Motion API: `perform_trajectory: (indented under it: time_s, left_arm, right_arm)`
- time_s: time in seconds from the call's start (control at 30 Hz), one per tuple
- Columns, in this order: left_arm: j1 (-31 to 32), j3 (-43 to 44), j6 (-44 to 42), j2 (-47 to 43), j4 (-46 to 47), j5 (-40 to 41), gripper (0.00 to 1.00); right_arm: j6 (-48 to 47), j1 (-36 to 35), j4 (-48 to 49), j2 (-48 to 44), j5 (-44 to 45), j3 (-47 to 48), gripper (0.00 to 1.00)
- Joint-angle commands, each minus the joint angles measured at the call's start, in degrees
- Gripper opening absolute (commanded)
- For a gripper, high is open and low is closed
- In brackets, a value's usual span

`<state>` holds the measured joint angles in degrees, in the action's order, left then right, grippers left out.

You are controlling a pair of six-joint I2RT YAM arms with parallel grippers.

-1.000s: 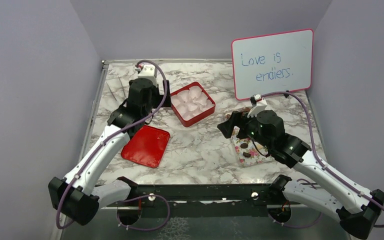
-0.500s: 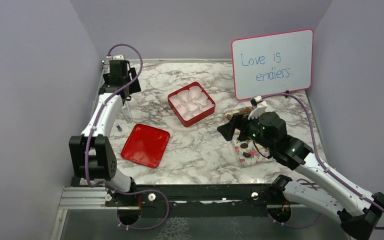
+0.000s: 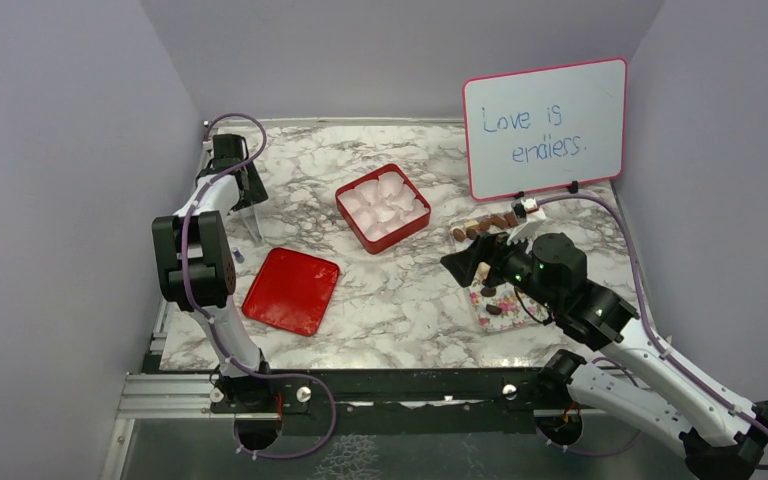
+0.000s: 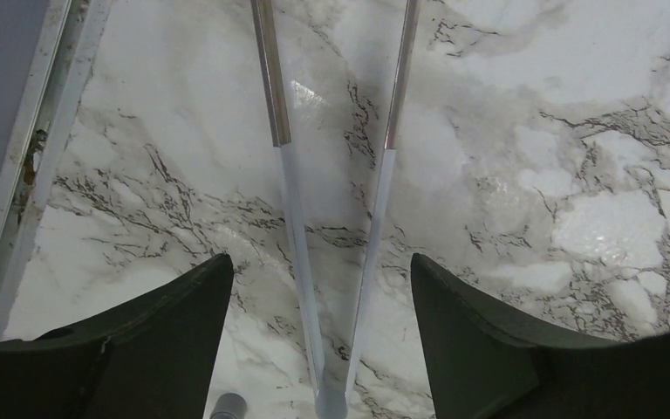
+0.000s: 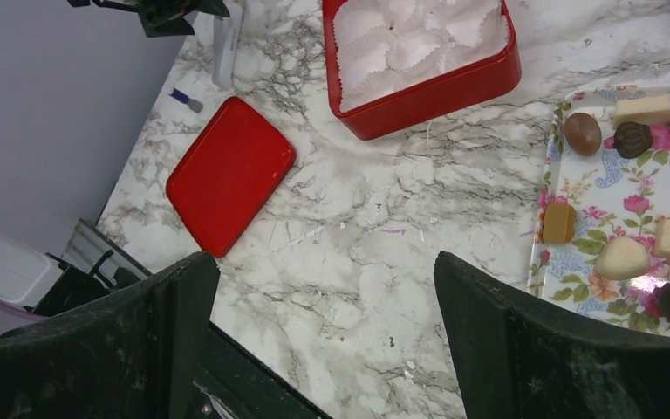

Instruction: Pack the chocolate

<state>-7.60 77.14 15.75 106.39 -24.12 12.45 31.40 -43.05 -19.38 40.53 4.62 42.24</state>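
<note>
The chocolate pieces (image 5: 583,133) are dark brown, light brown and cream, and they lie on a floral tray (image 5: 576,262) at the right. In the top view some sit on the tray (image 3: 490,300) and a row (image 3: 485,225) lies at its far end. A red box (image 3: 383,207) holds white paper cups. My right gripper (image 3: 457,262) is open and empty, above the marble left of the tray (image 5: 323,262). My left gripper (image 3: 240,190) is open at the far left. Metal tongs (image 4: 331,262) lie on the table between its fingers, not gripped.
A red lid (image 3: 292,290) lies flat near the front left and also shows in the right wrist view (image 5: 227,175). A whiteboard (image 3: 545,125) stands at the back right. A small blue-grey cap (image 3: 238,256) lies by the tongs (image 3: 253,222). The table's metal edge (image 4: 26,175) runs close on the left.
My left arm swung from beside the red box to the far left corner and now hangs over the tongs. My right arm drew back a little, uncovering more of the row of chocolates.
</note>
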Motion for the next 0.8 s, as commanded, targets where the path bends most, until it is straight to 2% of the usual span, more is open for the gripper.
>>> perform_trajectory:
  time_s: [0.0, 0.77]
  left_arm:
    - [-1.15, 2.53, 0.94, 1.10, 2.46, -2.45, 0.74]
    - [-2.25, 6.54, 0.68, 8.42, 3.99, -3.14, 0.67]
  right_arm:
    - [-1.03, 0.24, 1.19, -0.69, -0.66, -0.90, 1.00]
    - [-1.07, 0.24, -0.66, -0.02, 0.04, 0.31, 1.00]
